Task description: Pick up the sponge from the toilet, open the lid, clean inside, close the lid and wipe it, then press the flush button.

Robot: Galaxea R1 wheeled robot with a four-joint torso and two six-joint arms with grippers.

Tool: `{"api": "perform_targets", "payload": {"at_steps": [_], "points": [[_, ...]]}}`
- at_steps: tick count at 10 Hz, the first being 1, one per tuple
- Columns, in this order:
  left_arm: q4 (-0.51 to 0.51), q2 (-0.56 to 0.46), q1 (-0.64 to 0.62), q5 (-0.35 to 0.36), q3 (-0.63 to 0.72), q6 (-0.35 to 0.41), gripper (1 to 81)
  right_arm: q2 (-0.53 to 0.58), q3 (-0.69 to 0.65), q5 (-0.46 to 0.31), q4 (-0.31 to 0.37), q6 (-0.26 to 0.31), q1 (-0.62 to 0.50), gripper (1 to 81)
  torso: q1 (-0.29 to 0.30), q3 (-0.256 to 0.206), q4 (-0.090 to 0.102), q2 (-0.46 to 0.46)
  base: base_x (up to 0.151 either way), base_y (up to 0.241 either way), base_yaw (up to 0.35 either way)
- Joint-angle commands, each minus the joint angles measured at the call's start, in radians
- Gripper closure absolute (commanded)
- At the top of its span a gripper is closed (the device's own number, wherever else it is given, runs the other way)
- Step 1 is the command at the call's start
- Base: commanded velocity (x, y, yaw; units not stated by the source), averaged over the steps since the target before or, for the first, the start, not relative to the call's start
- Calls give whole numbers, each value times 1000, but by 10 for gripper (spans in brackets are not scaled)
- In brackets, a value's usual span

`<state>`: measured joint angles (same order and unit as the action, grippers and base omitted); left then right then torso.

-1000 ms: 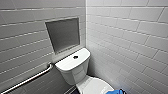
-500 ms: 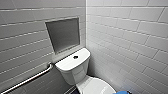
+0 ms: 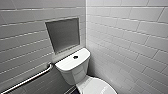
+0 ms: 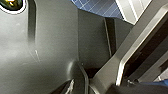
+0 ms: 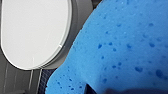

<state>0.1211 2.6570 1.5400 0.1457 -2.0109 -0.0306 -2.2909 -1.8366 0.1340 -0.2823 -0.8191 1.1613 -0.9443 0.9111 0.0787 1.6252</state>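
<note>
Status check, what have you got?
Right gripper holding sponge, near the lid. Lid shut. Left gripper unclear. No obstruction seen.

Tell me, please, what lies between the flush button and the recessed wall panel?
In the head view, only bare white tank top and a strip of wall tile lie between the flush button and the recessed panel.

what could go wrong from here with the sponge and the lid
1. The sponge covers much of the right wrist view and could yet hide the closed lid's edge, which now shows clearly beside it.
2. The lid looks glossy; a lift could slip.
3. The toilet stands in a tiled corner beside a grab bar, so an arm might bump them.
</note>
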Motion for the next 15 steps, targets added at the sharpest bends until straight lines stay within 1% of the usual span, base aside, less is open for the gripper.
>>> {"api": "perform_targets", "payload": {"at_steps": [1, 2, 3, 4, 6, 8, 9, 10, 11, 12, 15], "points": [[-3, -164, -108, -58, 202, -3, 10, 57, -42, 30, -126, 5, 111, 811, 0, 0, 0, 0, 0, 0, 0], [-12, -201, -155, -55, 233, -21, 10, 46, -54, 76, -133, 3, 168, 811, 0, 0, 0, 0, 0, 0, 0], [-30, -233, -212, -57, 257, -70, 10, 23, -73, 99, -144, 5, 205, 811, 0, 0, 0, 0, 0, 0, 0], [-32, -252, -255, -58, 283, -100, 10, -1, -100, 99, -184, 3, 243, 811, 0, 0, 0, 0, 0, 0, 0], [-34, -259, -327, -61, 311, -176, 10, -55, -156, 108, -225, 3, 327, 811, 0, 0, 0, 0, 0, 0, 0], [-32, -245, -384, -57, 311, -290, 10, -110, -203, 108, -241, 5, 377, 811, 0, 0, 0, 0, 0, 0, 0], [-31, -238, -410, -55, 311, -333, 10, -130, -220, 108, -247, 5, 392, 811, 0, 0, 0, 0, 0, 0, 0], [-31, -230, -430, -52, 310, -350, 10, -149, -240, 108, -247, 6, 400, 811, 0, 0, 0, 0, 0, 0, 0], [-31, -222, -456, -51, 302, -350, 10, -170, -260, 107, -258, 9, 406, 811, 0, 0, 0, 0, 0, 0, 0], [-35, -210, -479, -48, 285, -356, 10, -196, -281, 107, -285, 9, 413, 811, 0, 0, 0, 0, 0, 0, 0], [-37, -154, -551, -48, 236, -437, 10, -253, -366, 108, -288, 9, 436, 811, 0, 0, 0, 0, 0, 0, 0]]}}
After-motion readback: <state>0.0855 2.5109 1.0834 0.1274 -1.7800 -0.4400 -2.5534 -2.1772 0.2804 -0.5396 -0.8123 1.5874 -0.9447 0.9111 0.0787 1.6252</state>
